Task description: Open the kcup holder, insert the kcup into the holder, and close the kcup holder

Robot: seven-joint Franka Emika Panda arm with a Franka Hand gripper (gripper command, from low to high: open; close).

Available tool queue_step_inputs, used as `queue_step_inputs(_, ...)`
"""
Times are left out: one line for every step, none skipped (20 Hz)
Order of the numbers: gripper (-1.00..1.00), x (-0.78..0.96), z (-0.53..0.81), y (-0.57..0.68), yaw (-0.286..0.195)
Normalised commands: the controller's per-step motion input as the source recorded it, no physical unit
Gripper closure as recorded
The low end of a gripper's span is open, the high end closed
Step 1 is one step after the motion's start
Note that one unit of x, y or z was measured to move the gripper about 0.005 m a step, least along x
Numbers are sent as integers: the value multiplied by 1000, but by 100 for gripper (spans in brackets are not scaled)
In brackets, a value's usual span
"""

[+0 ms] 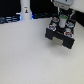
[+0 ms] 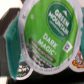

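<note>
I see the kcup holder (image 1: pixel 60 33) already pulled open at the exterior view's right. My gripper (image 1: pixel 62 19) hangs above its tray, grasping the kcup (image 2: pixel 49 36). Inserting the pod and closing remain, I judge.

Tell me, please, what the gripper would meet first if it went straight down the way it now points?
Most likely the kcup holder: the gripper hangs right above its open tray of pod slots, with the kcup filling the wrist view. The kcup would probably touch first, though depth is unclear and its exact slot is hard to tell.
</note>
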Motion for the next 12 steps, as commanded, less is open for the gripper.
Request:
queue_step_inputs(100, 53, -199, -39, -6)
queue_step_inputs(100, 56, -221, -44, -8)
queue_step_inputs(100, 50, -240, -51, -11)
queue_step_inputs(100, 34, -250, -47, -11)
queue_step_inputs(100, 26, -245, -50, -10)
queue_step_inputs(100, 22, -168, -36, -8)
queue_step_inputs(100, 16, -94, -26, 1)
queue_step_inputs(100, 8, -56, -16, -5)
queue_step_inputs(100, -82, -5, 25, 5)
queue_step_inputs(100, -90, -74, 20, 4)
queue_step_inputs(100, -37, -128, -21, -3)
queue_step_inputs(100, -28, -294, -12, 6)
